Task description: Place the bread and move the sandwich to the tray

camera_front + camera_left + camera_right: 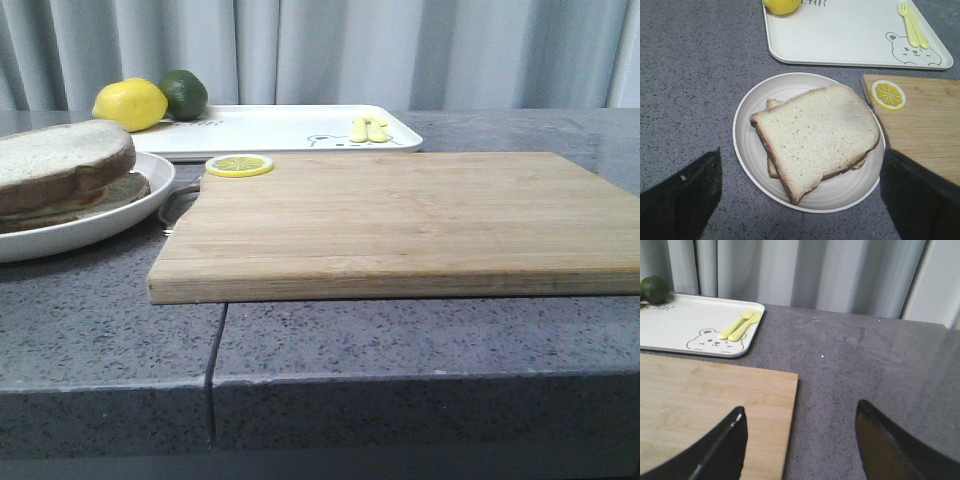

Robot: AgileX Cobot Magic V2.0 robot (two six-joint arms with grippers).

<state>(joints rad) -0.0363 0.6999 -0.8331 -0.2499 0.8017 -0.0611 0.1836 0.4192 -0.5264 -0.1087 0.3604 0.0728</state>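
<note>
The bread (817, 135), a thick pale slice with brown crust, lies on top of the sandwich on the round white plate (747, 150). A thinner slice peeks out under it; the egg is hidden. In the front view the bread (60, 160) and plate (90, 230) sit at the far left. The white tray (290, 128) with a bear drawing lies at the back; it also shows in the left wrist view (840, 35) and the right wrist view (685, 322). My left gripper (800, 172) is open above the plate, empty. My right gripper (800, 415) is open and empty over the cutting board's right edge.
A wooden cutting board (400, 220) fills the middle of the grey counter, a lemon slice (240, 165) at its back left corner. A lemon (130, 103) and a lime (184, 93) rest on the tray's left end, a yellow fork and spoon (368, 129) on its right end. Curtains hang behind.
</note>
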